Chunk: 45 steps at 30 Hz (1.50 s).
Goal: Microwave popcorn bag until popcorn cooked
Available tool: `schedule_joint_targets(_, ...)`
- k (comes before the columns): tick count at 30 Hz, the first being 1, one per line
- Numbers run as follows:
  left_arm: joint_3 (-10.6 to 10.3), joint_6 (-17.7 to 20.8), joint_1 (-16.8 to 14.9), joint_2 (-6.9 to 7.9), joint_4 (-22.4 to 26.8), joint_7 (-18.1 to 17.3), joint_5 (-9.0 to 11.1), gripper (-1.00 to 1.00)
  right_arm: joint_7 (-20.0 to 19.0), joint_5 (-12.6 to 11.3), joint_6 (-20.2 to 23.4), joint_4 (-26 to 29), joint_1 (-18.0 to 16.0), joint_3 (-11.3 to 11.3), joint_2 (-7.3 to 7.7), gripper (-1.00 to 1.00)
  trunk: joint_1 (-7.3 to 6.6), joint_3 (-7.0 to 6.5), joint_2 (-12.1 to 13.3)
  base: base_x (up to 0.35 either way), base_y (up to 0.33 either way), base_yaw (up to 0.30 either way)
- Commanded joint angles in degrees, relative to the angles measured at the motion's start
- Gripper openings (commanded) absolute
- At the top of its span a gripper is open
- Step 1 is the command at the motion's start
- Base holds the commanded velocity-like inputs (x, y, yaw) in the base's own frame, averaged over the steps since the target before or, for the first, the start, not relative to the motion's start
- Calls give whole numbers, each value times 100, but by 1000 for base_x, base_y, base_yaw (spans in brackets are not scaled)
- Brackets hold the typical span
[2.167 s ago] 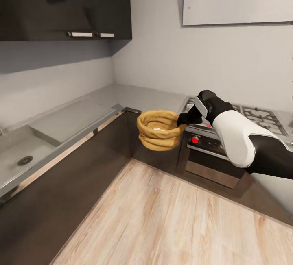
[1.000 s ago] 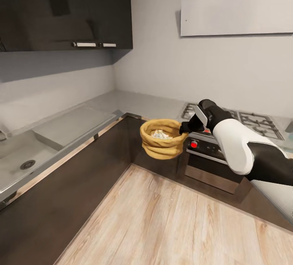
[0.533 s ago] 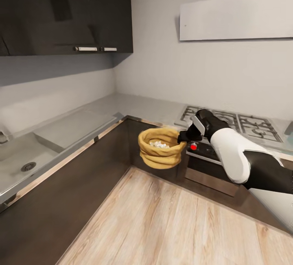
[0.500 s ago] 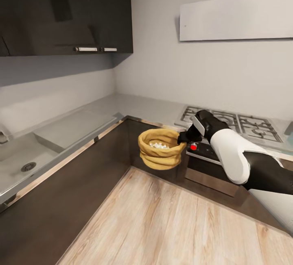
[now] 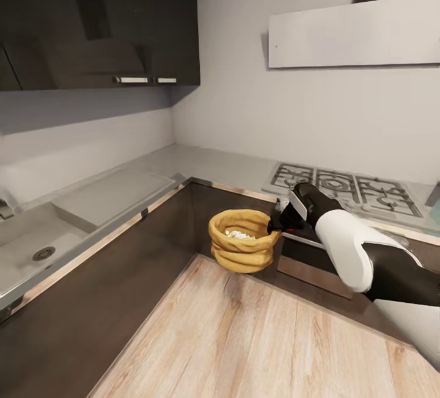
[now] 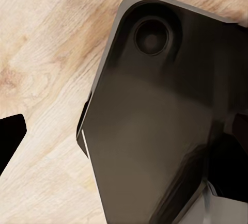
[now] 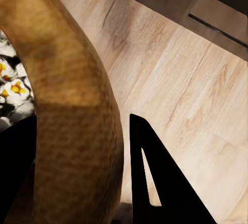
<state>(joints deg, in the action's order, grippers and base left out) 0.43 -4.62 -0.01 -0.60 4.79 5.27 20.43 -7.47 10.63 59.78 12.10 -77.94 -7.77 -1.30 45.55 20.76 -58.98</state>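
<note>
The popcorn bag (image 5: 241,251), a tan-orange ridged sack, hangs in the air in front of the dark cabinet corner, below the countertop (image 5: 201,163) edge. White popcorn (image 5: 235,234) lies inside it. My right gripper (image 5: 275,225) is shut on the bag's thick rim at its right side. In the right wrist view the rim (image 7: 67,105) runs between the fingers, with popcorn (image 7: 13,95) inside and one black finger (image 7: 155,182) outside. The left wrist view shows a dark robot part (image 6: 155,121) over wooden floor and one black tip (image 6: 10,136). The microwave is out of view.
A grey gas hob (image 5: 342,184) sits right of the bag, with an oven front (image 5: 311,257) beneath and a white hood (image 5: 354,32) above. A sink (image 5: 30,245) lies at left under dark wall cabinets (image 5: 98,19). Wooden floor (image 5: 256,337) stretches below.
The whole picture has shifted, so the camera moved; more of the hob top shows. The bag stays in my right gripper and now hangs lower against the cabinet fronts.
</note>
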Motion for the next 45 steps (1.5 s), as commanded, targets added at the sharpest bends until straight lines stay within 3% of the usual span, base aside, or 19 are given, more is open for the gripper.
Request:
schedule_joint_targets(1,1,-12,0,-2,5,17,22,100,-42,52,22,10,55,-39,-2,-100,0,-3,-4,0,0,0)
schedule_joint_targets(29,1,-12,0,-2,5,15,22,100,-3,53,22,8,116,-40,86,-100,0,-236,-4,0,0,0)
schedule_joint_targets(45,1,-12,0,-2,5,15,22,100,1,103,22,12,118,-34,172,-100,0,-239,-4,0,0,0)
